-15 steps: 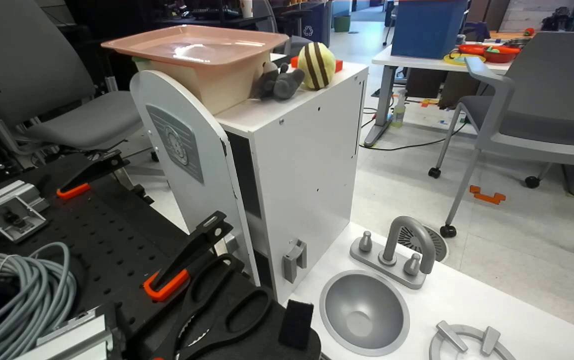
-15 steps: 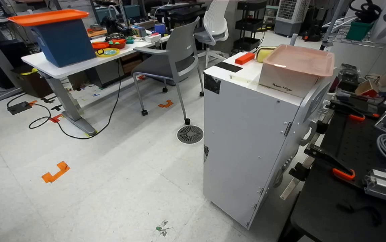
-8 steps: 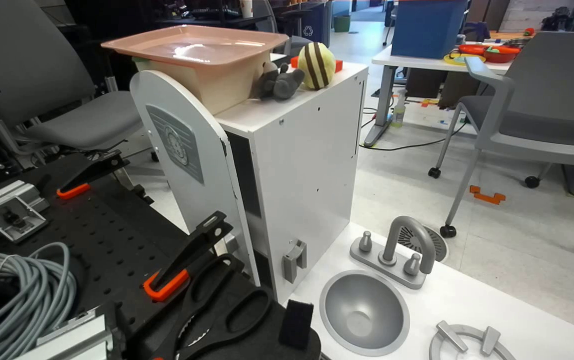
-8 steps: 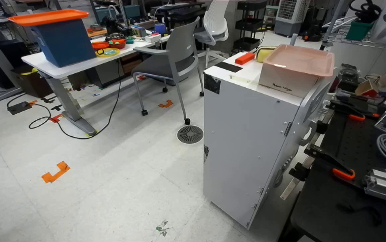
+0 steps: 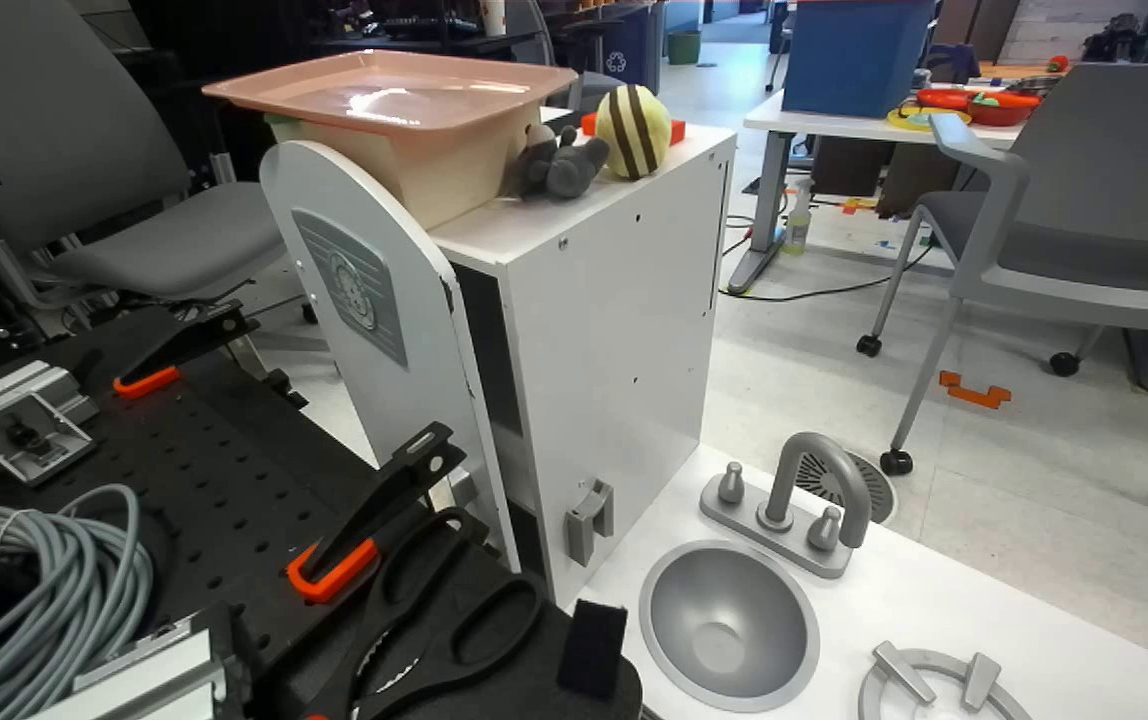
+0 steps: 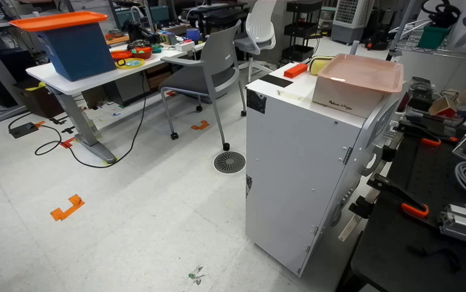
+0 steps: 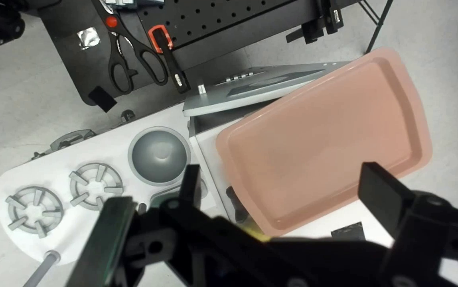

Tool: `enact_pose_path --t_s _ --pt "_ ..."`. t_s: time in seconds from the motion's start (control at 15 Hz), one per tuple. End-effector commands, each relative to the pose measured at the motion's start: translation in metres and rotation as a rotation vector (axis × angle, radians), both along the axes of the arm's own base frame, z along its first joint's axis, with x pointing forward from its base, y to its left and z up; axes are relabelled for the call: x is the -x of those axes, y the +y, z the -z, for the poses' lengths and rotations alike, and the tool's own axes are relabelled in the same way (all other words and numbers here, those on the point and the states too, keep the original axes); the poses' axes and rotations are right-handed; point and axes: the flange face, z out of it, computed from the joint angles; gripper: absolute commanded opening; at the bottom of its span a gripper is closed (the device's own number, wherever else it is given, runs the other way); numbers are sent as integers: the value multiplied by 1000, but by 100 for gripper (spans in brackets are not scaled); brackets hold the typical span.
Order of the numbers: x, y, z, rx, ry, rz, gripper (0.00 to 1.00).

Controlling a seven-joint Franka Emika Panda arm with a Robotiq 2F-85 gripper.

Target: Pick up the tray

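Observation:
The salmon-pink tray [image 5: 389,95] lies flat across the top of a cream box [image 5: 444,170] on the white cabinet [image 5: 614,310]. From another side, an exterior view shows the tray [image 6: 361,73] overhanging that box at its rim. In the wrist view I look down on the tray [image 7: 324,131], which is set at a slant. My gripper [image 7: 283,175] stands wide open above it, nothing between the fingers. One fingertip appears left of the tray, near the cabinet edge; the right one overlaps the tray's near rim in the picture. Neither exterior view shows my gripper.
Beside the cream box sit a striped yellow plush [image 5: 634,130], a dark grey toy [image 5: 564,165] and a red block [image 6: 296,70]. The cabinet's grey-white door [image 5: 379,270] rises next to the box. A tall faucet [image 5: 802,490] stands by a round grey bowl [image 5: 729,625]. Clamps line the black table [image 5: 224,450].

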Motion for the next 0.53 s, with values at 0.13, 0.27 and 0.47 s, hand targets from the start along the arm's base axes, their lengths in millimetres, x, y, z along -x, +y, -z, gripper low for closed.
enact_pose_path --t_s 0.13,0.27,0.47 --pt "0 1 2 -1 6 0 100" --pt "1 0 2 -1 5 -6 100" --pt "4 -2 6 -3 7 -12 100"
